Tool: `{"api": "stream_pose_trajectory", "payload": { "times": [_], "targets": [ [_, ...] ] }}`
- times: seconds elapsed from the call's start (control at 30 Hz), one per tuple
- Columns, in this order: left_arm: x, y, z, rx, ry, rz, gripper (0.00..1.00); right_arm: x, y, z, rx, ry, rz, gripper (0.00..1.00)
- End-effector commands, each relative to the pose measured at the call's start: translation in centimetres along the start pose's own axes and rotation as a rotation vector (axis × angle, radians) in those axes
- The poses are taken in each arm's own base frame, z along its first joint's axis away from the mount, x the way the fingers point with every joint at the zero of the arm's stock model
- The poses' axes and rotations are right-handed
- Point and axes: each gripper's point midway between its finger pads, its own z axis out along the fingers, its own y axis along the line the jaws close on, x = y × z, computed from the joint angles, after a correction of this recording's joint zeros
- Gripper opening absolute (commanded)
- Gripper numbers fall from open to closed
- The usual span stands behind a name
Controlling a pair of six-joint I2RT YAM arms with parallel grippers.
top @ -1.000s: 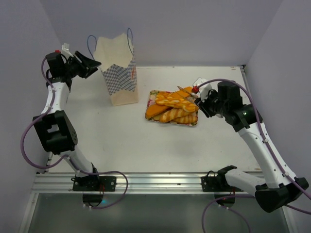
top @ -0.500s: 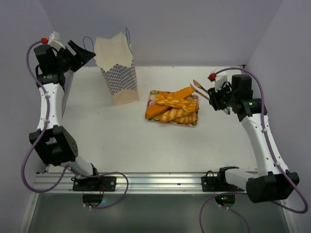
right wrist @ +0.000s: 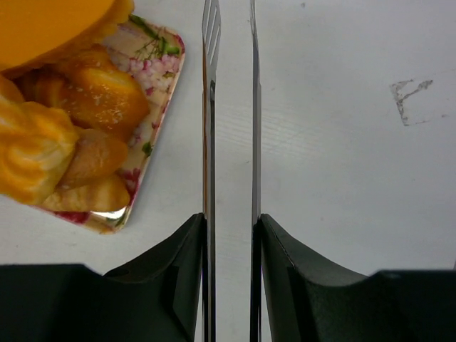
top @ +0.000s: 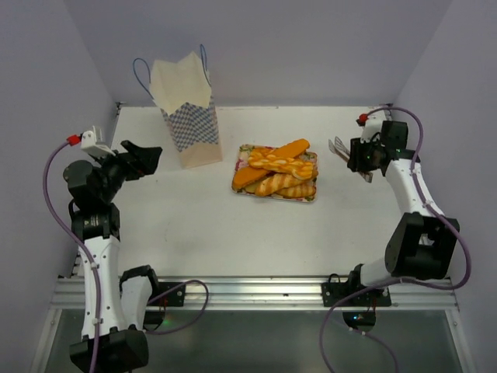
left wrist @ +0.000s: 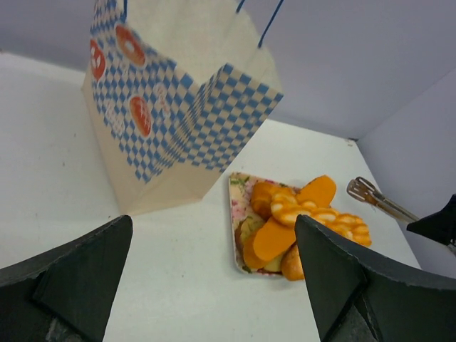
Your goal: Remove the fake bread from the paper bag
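Right wrist view reveals the right gripper [right wrist: 229, 228] pinching thin metal tongs [right wrist: 211, 107] beside the floral tray [right wrist: 167, 63] heaped with glossy orange fake bread [top: 279, 172]; left gripper [top: 144, 158] gapes wide near the upright checkered paper bag [top: 189, 116]

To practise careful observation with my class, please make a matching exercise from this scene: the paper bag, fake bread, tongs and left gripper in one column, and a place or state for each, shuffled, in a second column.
Column one
1. paper bag
2. fake bread
3. tongs
4. left gripper

Column two
A. clamped in the right gripper
B. piled on the floral tray
C. open, holding nothing
D. standing upright on the table

Pairs: 1-D, 2-B, 3-A, 4-C
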Motion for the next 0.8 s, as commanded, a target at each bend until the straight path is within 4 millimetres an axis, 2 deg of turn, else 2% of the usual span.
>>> {"api": "stream_pose_trajectory", "payload": {
  "times": [0.0, 0.13, 0.3, 0.4, 0.43, 0.47, 0.5, 0.53, 0.57, 0.63, 0.67, 0.7, 0.77],
  "targets": [
    [2.5, 1.9, 0.1, -0.036, 0.020, 0.015, 1.00, 0.2, -2.2, 2.7, 0.064, 0.001, 0.025, 0.40],
    [3.7, 2.3, -0.3, -0.041, 0.049, 0.034, 1.00, 3.1, -4.3, 4.5, 0.141, 0.096, -0.012, 0.41],
    [4.2, 2.1, -0.3, -0.029, 0.060, 0.048, 1.00, 6.9, -4.5, 6.2, 0.116, 0.226, -0.055, 0.43],
    [4.4, 1.9, -0.4, -0.025, 0.067, 0.058, 1.00, 9.5, -4.4, 7.1, 0.090, 0.327, -0.064, 0.48],
    [4.4, 1.8, -0.4, -0.023, 0.067, 0.064, 1.00, 10.4, -4.4, 7.5, 0.080, 0.353, -0.068, 0.54],
    [4.5, 1.8, -0.4, -0.023, 0.071, 0.066, 1.00, 10.8, -4.3, 7.6, 0.076, 0.365, -0.069, 0.57],
    [4.6, 1.8, -0.5, -0.024, 0.076, 0.066, 1.00, 11.0, -4.3, 7.7, 0.073, 0.370, -0.068, 0.59],
    [4.6, 1.7, -0.6, -0.023, 0.075, 0.069, 1.00, 11.3, -4.2, 7.7, 0.068, 0.376, -0.066, 0.66],
    [4.7, 1.7, -0.6, -0.022, 0.077, 0.071, 1.00, 11.2, -4.1, 7.6, 0.067, 0.369, -0.068, 0.67],
    [4.9, 1.7, -0.6, -0.022, 0.085, 0.070, 1.00, 10.9, -4.2, 7.4, 0.071, 0.361, -0.070, 0.77],
    [5.0, 1.7, -0.6, -0.021, 0.086, 0.070, 1.00, 10.4, -4.2, 7.0, 0.082, 0.345, -0.072, 0.89],
    [5.0, 1.6, -0.6, -0.019, 0.089, 0.069, 1.00, 10.1, -4.4, 6.6, 0.097, 0.337, -0.076, 0.97],
    [5.0, 1.6, -0.7, -0.019, 0.093, 0.074, 1.00, 9.2, -4.6, 5.8, 0.112, 0.306, -0.084, 0.99]
  ]
}}
